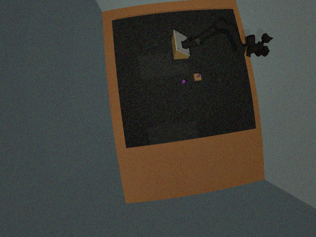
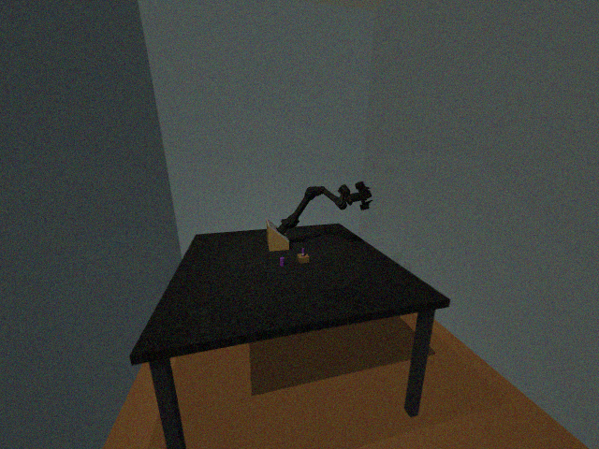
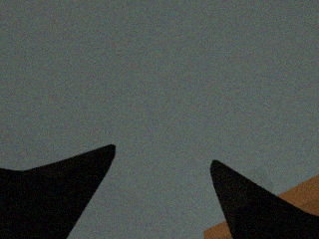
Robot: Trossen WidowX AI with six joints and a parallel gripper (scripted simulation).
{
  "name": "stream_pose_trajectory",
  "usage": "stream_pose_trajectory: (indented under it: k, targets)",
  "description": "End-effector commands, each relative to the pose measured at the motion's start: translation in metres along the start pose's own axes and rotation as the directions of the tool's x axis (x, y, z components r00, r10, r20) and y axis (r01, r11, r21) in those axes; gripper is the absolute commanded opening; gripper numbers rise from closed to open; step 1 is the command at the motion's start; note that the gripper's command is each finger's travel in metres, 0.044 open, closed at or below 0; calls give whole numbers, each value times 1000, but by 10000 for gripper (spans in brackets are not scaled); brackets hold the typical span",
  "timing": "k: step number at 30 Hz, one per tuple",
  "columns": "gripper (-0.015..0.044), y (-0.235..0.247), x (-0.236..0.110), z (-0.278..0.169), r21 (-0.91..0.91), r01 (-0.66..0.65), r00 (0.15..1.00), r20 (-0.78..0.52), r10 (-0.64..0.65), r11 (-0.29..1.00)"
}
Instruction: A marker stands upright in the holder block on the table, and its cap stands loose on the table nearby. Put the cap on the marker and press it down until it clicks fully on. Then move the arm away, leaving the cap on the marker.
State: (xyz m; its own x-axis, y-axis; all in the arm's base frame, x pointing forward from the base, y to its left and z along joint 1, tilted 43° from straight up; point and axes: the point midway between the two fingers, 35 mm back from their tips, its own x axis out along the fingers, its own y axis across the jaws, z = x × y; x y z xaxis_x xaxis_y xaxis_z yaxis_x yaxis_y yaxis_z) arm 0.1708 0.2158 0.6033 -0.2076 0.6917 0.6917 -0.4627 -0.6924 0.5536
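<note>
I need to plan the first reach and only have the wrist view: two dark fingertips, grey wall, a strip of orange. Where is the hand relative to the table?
Observer: The hand hangs high, out past the table's far edge, facing the wall.
Operator: So is the cap nowhere near it?
Observer: Right. The purple cap stands loose on the table, well away from the hand, in front of the arm's wedge-shaped base.
Operator: And the marker?
Observer: It stands upright in the tan holder block, beside the cap and apart from it, with its purple tip bare.
Operator: Anything in the hand?
Observer: No, it is open and holds nothing.
</note>
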Motion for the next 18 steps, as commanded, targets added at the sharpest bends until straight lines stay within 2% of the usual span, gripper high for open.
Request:
stream_pose_trajectory:
  k: [1, 6, 12, 18]
  targets:
    - [374, -2, -1, 2, -7, 7, 1000, 6, -7, 1000]
    - [242, -54, -28, 49, -172, 207, 972, 145, -183, 963]
    - [239, -112, -83, 102, -319, 476, 871, 298, -390, 819]
    - [239, -152, -141, 136, -394, 669, 742, 397, -540, 630]
